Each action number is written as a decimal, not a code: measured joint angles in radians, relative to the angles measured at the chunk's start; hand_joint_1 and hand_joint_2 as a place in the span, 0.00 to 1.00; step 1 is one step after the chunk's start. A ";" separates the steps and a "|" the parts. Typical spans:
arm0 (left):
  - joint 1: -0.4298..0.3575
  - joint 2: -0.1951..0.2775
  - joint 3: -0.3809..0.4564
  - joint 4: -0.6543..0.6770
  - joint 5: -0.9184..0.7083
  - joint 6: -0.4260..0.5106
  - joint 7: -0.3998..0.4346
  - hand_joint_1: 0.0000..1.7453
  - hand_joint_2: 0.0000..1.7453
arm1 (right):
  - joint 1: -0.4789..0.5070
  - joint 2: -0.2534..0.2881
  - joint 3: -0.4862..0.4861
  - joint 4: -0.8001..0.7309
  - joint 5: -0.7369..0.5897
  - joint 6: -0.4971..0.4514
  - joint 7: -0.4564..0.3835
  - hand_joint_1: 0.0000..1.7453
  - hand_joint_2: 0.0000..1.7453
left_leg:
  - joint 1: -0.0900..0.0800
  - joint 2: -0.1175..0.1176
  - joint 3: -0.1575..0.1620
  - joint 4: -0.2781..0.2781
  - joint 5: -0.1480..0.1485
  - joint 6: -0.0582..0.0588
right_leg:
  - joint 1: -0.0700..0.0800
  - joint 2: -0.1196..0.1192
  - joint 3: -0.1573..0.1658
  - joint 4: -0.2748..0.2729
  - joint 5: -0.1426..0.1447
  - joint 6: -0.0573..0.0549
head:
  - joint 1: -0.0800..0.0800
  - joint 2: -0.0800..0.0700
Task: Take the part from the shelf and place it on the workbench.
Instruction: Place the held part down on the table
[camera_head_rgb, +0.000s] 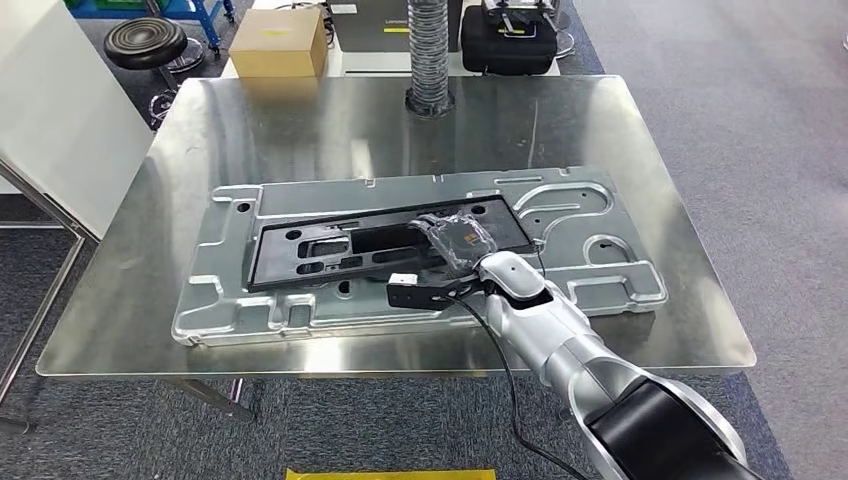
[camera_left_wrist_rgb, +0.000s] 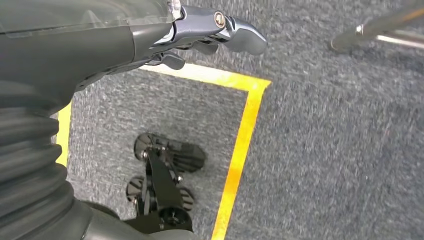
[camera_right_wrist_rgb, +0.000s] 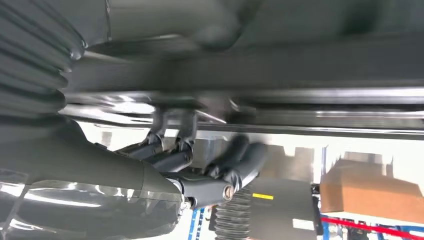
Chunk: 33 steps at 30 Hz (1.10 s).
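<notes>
The black part (camera_head_rgb: 385, 243) lies flat on a large silver stamped panel (camera_head_rgb: 590, 215), and this panel lies on the shiny metal workbench (camera_head_rgb: 300, 120). The part is long and flat, with several cut-outs, and it sits inside the middle area of the panel.

The right hand (camera_head_rgb: 458, 240) rests on the right half of the black part. It is wrapped in a clear cover, and the silver right arm (camera_head_rgb: 560, 340) reaches in from the lower right of the head view. A small black box with a white label (camera_head_rgb: 410, 290) sits at the wrist, just beside the near edge of the part. In the right wrist view the fingers (camera_right_wrist_rgb: 240, 165) are bent and lie close under a dark, blurred surface; whether they grip the part or only touch it is not possible to tell.

The left hand (camera_left_wrist_rgb: 200, 35) hangs above the grey carpet floor (camera_left_wrist_rgb: 340, 150). Its thumb (camera_left_wrist_rgb: 235, 32) is stretched out and the darker fingers are slightly bent, apart from each other, with nothing between them. Yellow tape (camera_left_wrist_rgb: 240, 145) makes a corner on the carpet under it.

Behind the workbench stand a cardboard box (camera_head_rgb: 280, 42), a grey ribbed hose (camera_head_rgb: 430, 55), a black case (camera_head_rgb: 510, 40) and a black round stool (camera_head_rgb: 146, 42). A white board (camera_head_rgb: 60, 110) stands at the left side of the workbench.
</notes>
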 joint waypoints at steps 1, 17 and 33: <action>-0.001 0.000 0.000 0.000 0.000 0.000 -0.003 0.00 0.00 | -0.003 0.001 0.000 0.002 -0.003 0.000 -0.001 0.00 0.00 | 0.003 0.001 0.003 -0.005 0.002 0.005 | 0.000 -0.001 -0.011 0.027 -0.018 0.005 | 0.002 0.000; -0.001 -0.005 0.037 0.000 0.011 0.002 0.001 0.00 0.00 | 0.087 0.029 -0.260 -0.330 -0.813 0.476 -0.292 0.00 0.00 | 0.001 0.001 -0.020 0.071 -0.057 -0.028 | -0.003 -0.006 0.003 -0.022 0.024 -0.032 | 0.000 0.000; 0.013 -0.016 0.124 0.000 0.054 0.017 -0.055 0.00 0.00 | 0.508 -0.069 -0.536 -1.299 -0.925 -0.031 -0.324 0.00 0.00 | 0.002 0.003 0.037 -0.012 -0.013 0.017 | -0.001 -0.006 -0.019 0.084 -0.067 0.015 | -0.001 0.000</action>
